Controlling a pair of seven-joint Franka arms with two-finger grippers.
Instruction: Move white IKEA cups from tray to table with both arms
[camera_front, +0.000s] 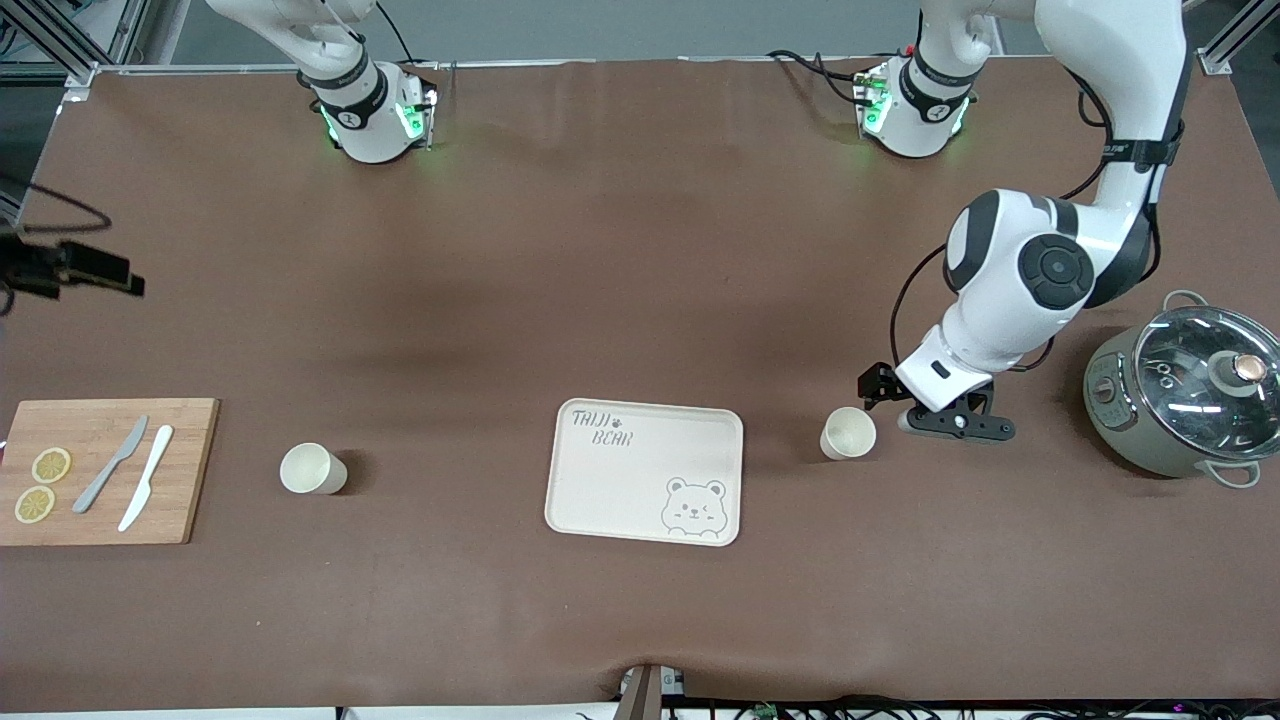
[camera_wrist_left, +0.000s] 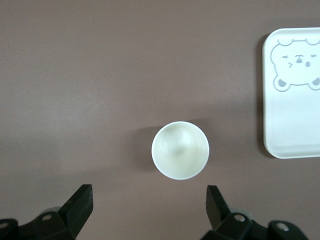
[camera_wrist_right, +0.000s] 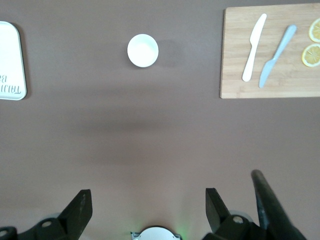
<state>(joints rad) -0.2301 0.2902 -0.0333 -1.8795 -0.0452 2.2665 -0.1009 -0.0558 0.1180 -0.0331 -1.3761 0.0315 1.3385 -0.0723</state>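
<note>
One white cup (camera_front: 848, 433) stands upright on the brown table between the bear-printed tray (camera_front: 610, 505) and the grey pot. My left gripper (camera_front: 930, 398) hovers open and empty just beside this cup, toward the left arm's end. In the left wrist view the cup (camera_wrist_left: 180, 150) sits ahead of my open left gripper (camera_wrist_left: 149, 207), outside the fingers. The second white cup (camera_front: 312, 468) stands between the tray and the cutting board; it also shows in the right wrist view (camera_wrist_right: 143, 50). My right gripper (camera_wrist_right: 149, 210) is open and empty, high over the table.
A grey lidded pot (camera_front: 1185, 395) stands close to the left arm's elbow. A wooden cutting board (camera_front: 190, 470) with two knives and lemon slices lies at the right arm's end. My right gripper (camera_front: 70, 265) juts in over that end.
</note>
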